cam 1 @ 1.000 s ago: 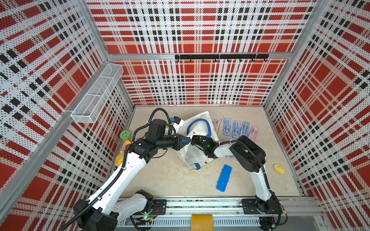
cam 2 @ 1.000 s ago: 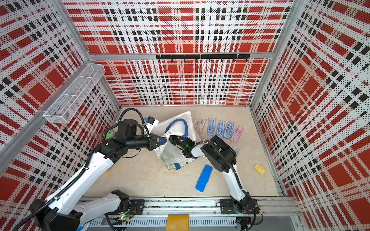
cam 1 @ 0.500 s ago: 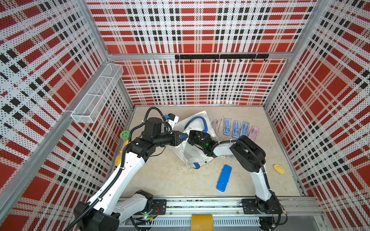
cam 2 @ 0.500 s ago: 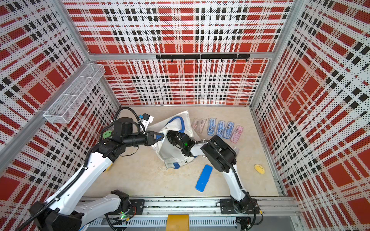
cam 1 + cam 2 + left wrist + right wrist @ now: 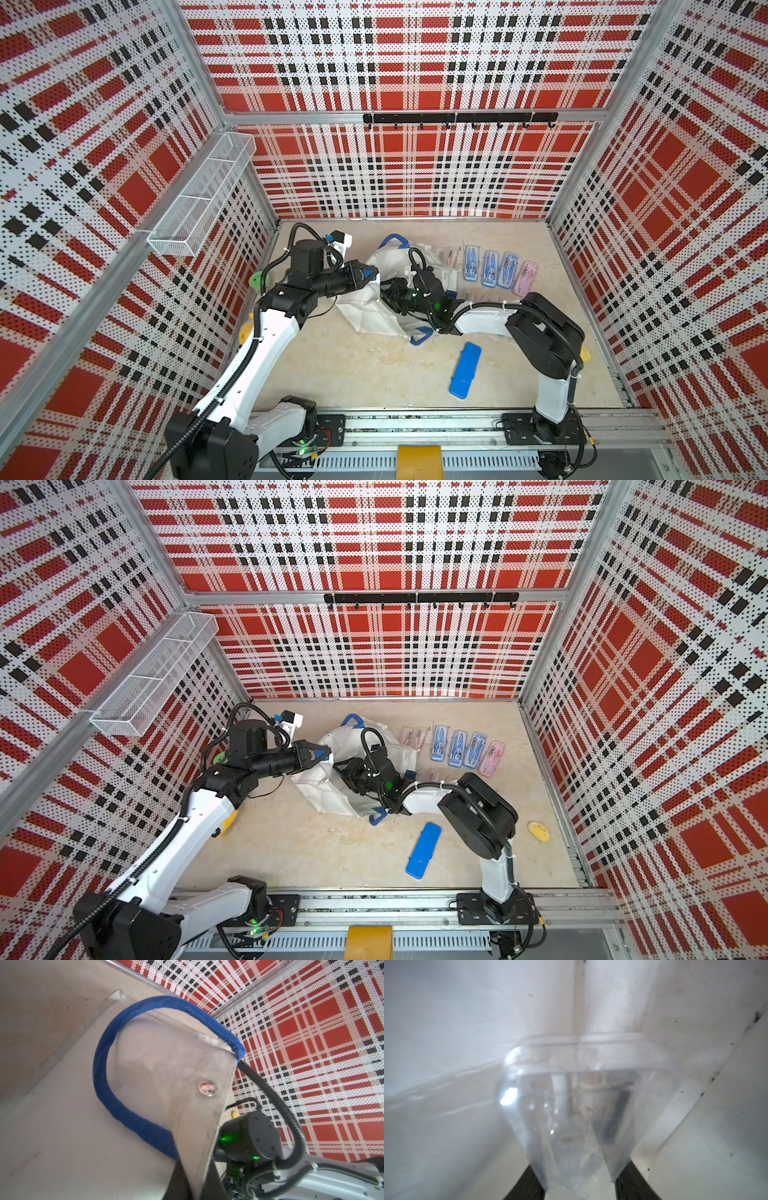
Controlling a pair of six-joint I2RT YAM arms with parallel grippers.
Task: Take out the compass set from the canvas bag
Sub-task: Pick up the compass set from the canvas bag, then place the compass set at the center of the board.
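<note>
beige tabletop [image 5: 353,374]; crumpled white blue-handled canvas bag [image 5: 365,316]

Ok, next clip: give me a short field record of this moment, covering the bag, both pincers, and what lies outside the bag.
canvas bag: crumpled on the table
left pincer: shut on the bag's rim, next to a blue patch
right pincer: reached inside the bag, closed on a clear case
clear case: inside the bag, contents blurred
outside the bag: closed blue case near the front; row of small cases beside the bag
</note>
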